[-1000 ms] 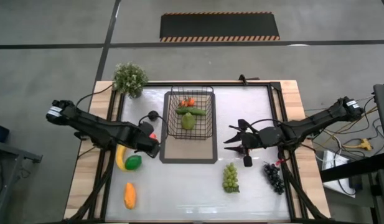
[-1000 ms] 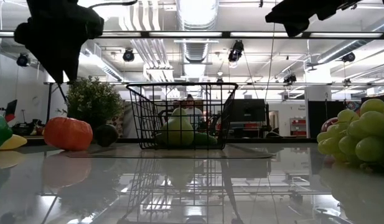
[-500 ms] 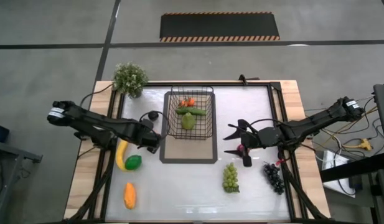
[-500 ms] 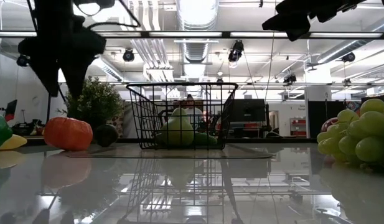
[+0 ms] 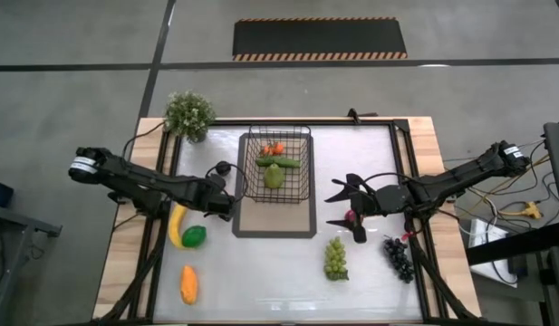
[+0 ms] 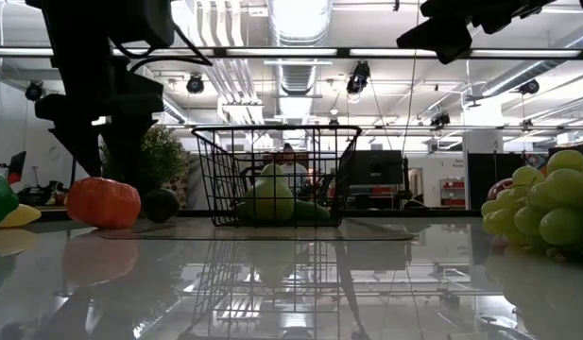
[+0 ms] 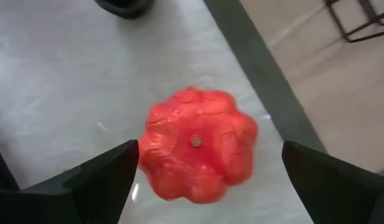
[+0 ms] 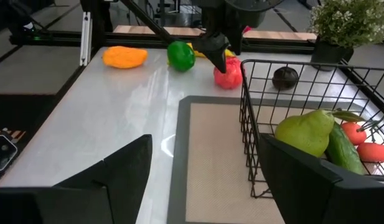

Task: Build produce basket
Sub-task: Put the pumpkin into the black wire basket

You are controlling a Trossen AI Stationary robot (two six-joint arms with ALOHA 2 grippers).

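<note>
- Desk (image 6: 300, 283): smooth, glossy white top that mirrors the things on it; bare wood edges (image 5: 438, 172).
- Basket (image 8: 285, 124): thin black metal wire, open grid.
- Tomato (image 7: 198, 144): red, plastic-looking, ridged, slightly rough skin.
- Pear (image 8: 304, 134): green, smooth, soft sheen.
- Mat (image 8: 210, 168): flat, matt beige with dark border.
- Left claw fingers (image 7: 95, 180): black, matt.

Red tomato (image 7: 198, 144), black basket (image 8: 291, 118)
</note>
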